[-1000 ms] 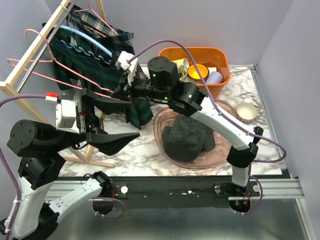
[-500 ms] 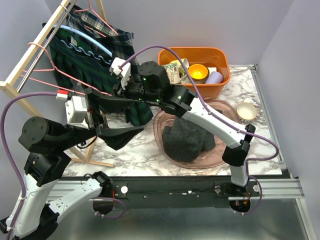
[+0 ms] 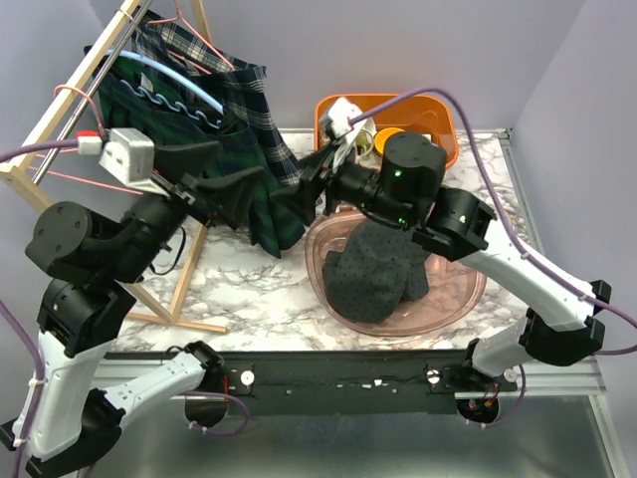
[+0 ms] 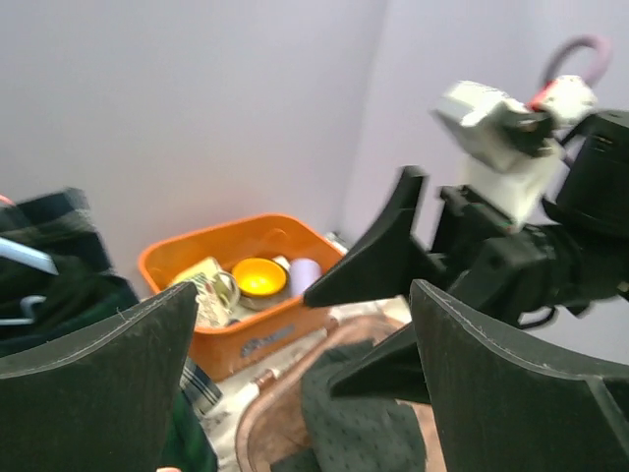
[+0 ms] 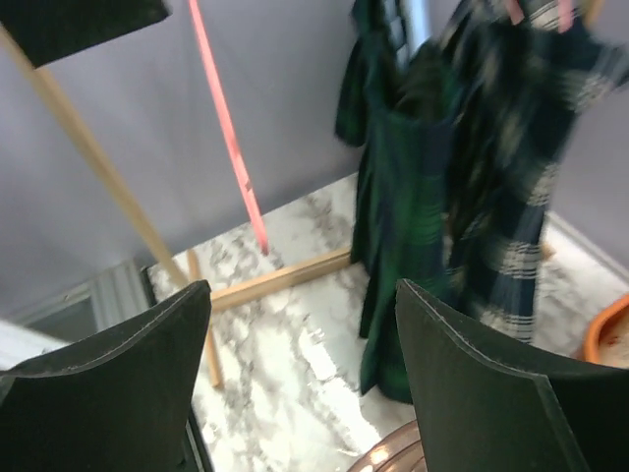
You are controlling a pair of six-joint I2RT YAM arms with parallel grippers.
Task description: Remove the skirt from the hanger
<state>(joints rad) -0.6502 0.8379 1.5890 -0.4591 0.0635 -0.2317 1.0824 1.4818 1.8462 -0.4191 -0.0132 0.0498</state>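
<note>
The dark green checked skirt hangs on the wooden rack at the back left of the white marble table. Its bottom edge hangs low, close to the table. The left claw is up in the air just beside the skirt. Its two black fingers are wide apart and hold nothing. The right claw is near the skirt's lower part on the other side. Its fingers are apart too, and it holds nothing. A pink see-through bowl with a dark grey cloth in it sits under the right arm. An orange plastic tub is behind it.
</note>
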